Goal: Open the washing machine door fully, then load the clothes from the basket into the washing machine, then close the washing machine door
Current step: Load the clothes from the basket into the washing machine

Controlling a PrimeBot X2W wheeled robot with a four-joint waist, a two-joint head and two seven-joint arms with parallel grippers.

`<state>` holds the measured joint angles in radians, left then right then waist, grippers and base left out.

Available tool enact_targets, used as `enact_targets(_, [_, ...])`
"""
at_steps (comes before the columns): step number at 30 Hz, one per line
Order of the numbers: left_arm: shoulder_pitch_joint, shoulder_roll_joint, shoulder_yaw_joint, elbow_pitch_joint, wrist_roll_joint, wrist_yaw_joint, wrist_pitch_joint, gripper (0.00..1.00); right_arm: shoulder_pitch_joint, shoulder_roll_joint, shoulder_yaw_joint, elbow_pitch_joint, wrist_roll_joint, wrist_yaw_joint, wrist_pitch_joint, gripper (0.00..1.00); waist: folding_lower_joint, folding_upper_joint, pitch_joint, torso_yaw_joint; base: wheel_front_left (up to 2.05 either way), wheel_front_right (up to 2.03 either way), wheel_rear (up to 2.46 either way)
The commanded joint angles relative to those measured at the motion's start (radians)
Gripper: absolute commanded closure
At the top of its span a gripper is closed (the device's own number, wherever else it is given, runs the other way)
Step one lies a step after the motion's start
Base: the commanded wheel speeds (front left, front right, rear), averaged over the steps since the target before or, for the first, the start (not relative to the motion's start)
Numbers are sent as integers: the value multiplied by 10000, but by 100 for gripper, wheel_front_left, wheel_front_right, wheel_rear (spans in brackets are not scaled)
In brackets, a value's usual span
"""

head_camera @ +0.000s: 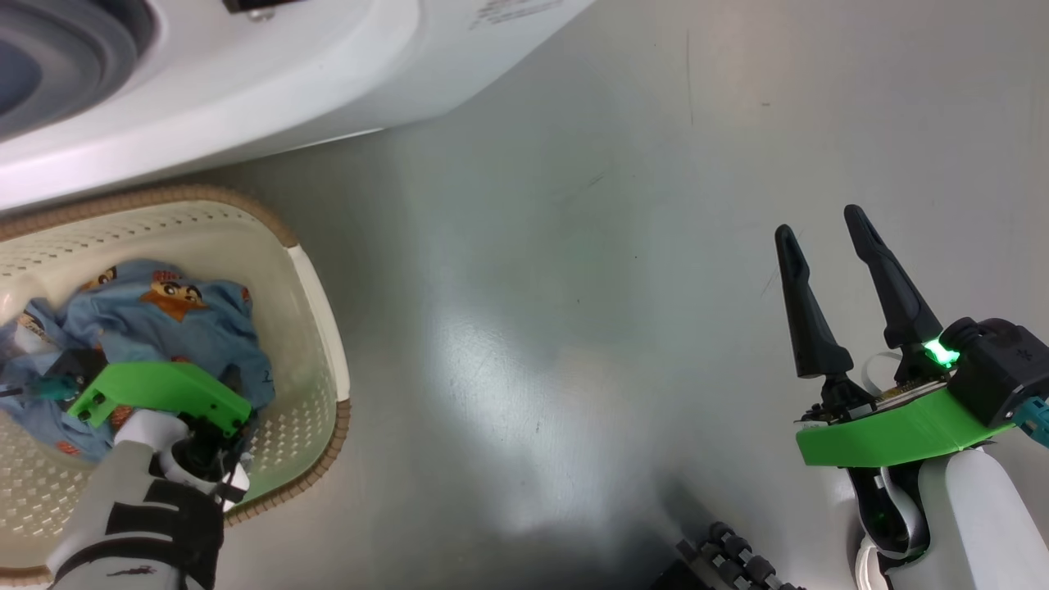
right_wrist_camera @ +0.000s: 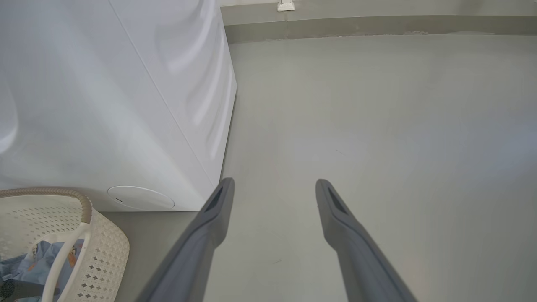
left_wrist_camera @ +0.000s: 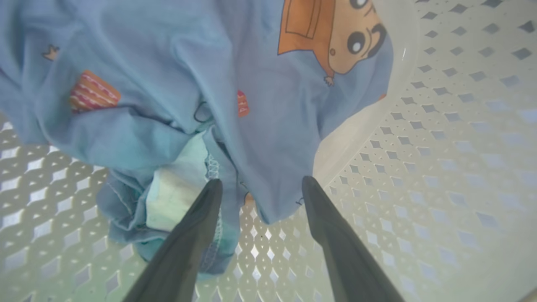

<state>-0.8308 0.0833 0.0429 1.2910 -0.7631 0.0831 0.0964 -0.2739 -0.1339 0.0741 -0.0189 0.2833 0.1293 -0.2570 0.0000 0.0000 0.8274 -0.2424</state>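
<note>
Left gripper point(left_wrist_camera: 262, 181) is spread open inside the basket point(head_camera: 321, 328), tips either side of a fold of the blue clothes point(left_wrist_camera: 168, 84), nothing pinched yet. A deeper reach is advised so a thick bunch, not just the hem, gets clamped before lifting. Right gripper point(head_camera: 819, 221) is open and empty over the floor point(head_camera: 574, 328); blue cartoon-print cloth is bunched in the basket, just beside the washing machine point(head_camera: 246, 74).

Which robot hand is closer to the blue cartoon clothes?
Left. The left gripper is inside the basket, open, right at the blue clothes. The right gripper is open above the floor, outside the basket.
</note>
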Motion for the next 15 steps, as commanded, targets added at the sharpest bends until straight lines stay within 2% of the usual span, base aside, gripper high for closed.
enact_targets(1, [225, 349, 159, -4, -100, -27, -55, 0, 173, -145, 122, -211, -61, 14, -48, 0, 0, 0, 46, 2, 0, 0, 0])
enact_targets(15, [192, 518, 116, -3, -196, -363, -381, 0, 11, -92, 274, -153, -37, 14, -48, 0, 0, 0, 141, -103, 0, 0, 0])
